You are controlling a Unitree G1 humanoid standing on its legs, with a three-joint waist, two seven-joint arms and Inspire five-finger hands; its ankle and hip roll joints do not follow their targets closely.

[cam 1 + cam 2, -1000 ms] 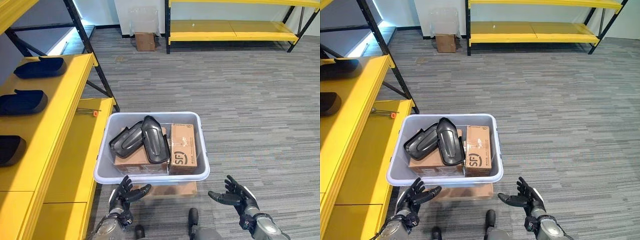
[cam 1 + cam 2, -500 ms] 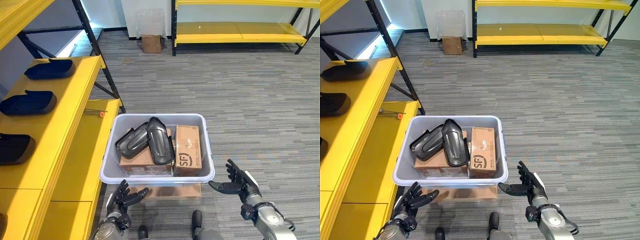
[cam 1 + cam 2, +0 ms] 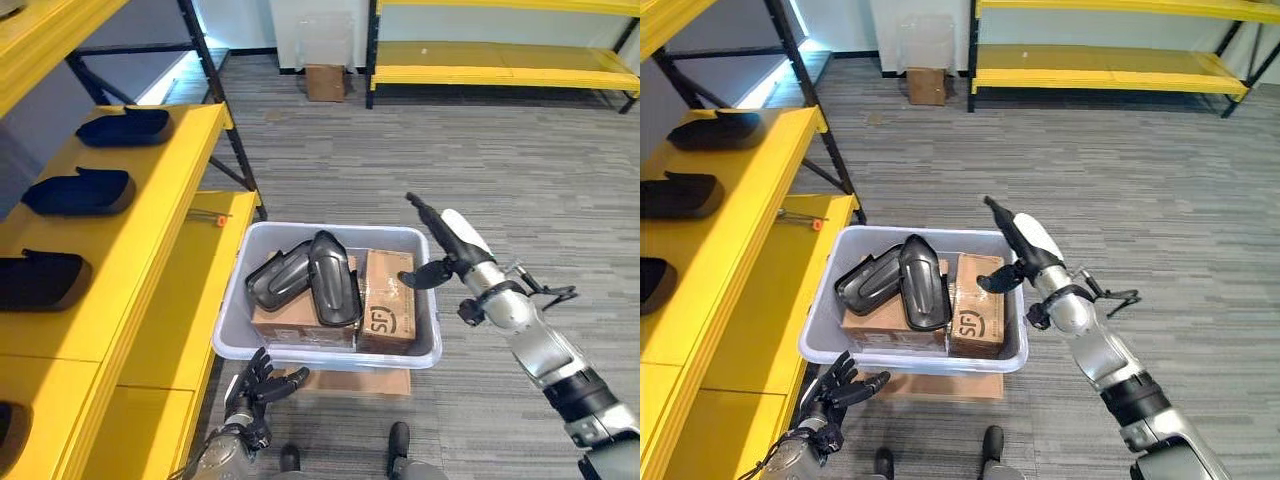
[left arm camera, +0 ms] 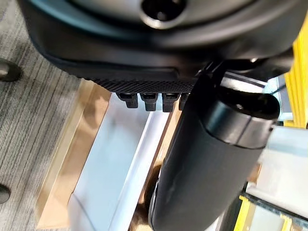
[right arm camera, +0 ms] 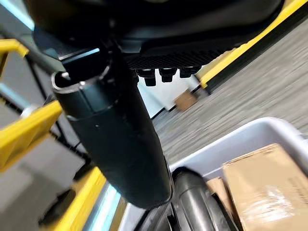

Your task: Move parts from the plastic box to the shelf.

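Left eye view: the right hand (image 3: 452,240) has risen from its low position beside the near right corner of the plastic box (image 3: 330,350) and now sits above the box's right rim, fingers straight and spread, thumb pointing inward over the cardboard carton (image 3: 386,308). It holds nothing. The left hand (image 3: 258,378) remains low at the near left corner of the box, fingers relaxed and spread, also empty. The whole scene has shifted slightly in the picture, which indicates camera movement and not movement of the box.

Right eye view: two dark moulded parts (image 3: 894,280) lie side by side on top of cartons inside the box, untouched. Other dark parts (image 3: 682,192) already rest on the yellow shelf (image 3: 740,260) to the robot's left. The right hand stands over the right side of the box, apart from the two parts.

Left wrist view: the grey wall and rim of the box appear past straight fingers; nothing is grasped.

Right wrist view: one dark part (image 5: 195,199) and the carton lie below the released hand, with a clear gap between them.

Judgement: the raised right arm marks the start of a reach into the box. No part has yet left the box in this cycle; the grasp is still to be made.
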